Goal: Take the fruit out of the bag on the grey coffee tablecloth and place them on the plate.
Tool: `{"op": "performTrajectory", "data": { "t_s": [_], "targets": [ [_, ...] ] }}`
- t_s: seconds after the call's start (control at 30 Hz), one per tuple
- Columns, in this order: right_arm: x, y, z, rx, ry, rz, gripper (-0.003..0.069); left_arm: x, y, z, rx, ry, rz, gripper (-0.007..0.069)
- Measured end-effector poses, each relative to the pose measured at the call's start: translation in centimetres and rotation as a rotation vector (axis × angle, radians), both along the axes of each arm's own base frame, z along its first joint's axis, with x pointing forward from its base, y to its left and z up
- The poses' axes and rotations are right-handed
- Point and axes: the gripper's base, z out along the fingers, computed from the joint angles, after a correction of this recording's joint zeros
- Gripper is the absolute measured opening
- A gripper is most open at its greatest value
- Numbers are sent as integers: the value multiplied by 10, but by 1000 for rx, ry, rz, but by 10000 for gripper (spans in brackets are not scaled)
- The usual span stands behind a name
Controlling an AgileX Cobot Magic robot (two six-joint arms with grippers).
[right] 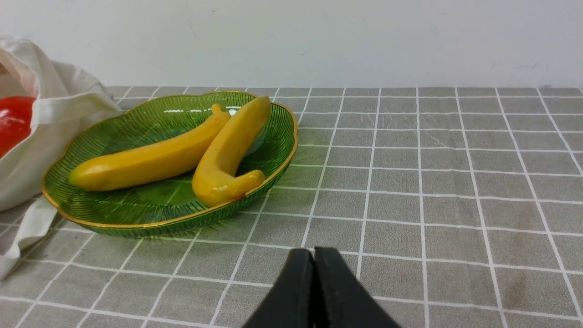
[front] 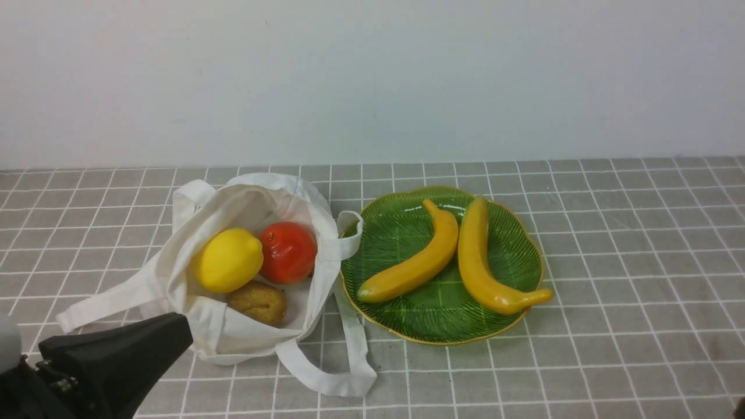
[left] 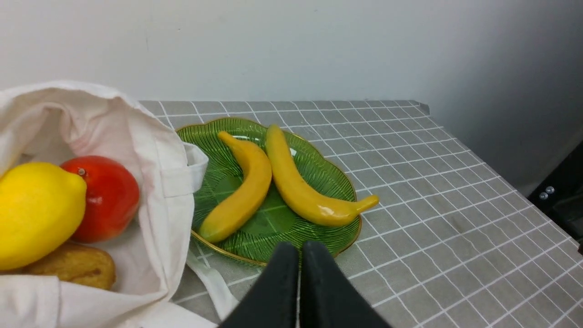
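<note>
Left claw [left: 299,249] pinched closed, empty, hovering beside bag [left: 152,150]; lemon [left: 36,214] lying nearest; widening needed before descending over it. Right claw [right: 313,255] likewise closed.

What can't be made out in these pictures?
Left wrist view: the small brown lumpy fruit lies partly under the yellow lemon and a fold of the off-white cloth tote bag.
Right wrist view: the round red-orange fruit is cut by the picture edge and the bag.
Right wrist view: only the shut tips of the right gripper show.
Every view: cloth hides the bag's bottom.
</note>
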Motion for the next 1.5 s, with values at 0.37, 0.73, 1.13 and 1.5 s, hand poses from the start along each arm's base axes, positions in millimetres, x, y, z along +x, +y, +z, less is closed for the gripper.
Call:
{"op": "performTrajectory", "data": {
  "t_s": [0.37, 0.73, 1.13, 1.5],
  "targets": [
    [0, 0, 0, 0, 0, 0, -15, -12, 12, -15, 188, -132, 61, -8],
    [0, 0, 0, 0, 0, 0, -15, -39, 45, -73, 376, -165, 330, -8],
    [0, 0, 0, 0, 0, 0, -15, -40, 54, -106, 373, -31, 471, -8],
    [0, 0, 0, 0, 0, 0, -15, -40, 54, -106, 375, -26, 473, -8]
  ]
}}
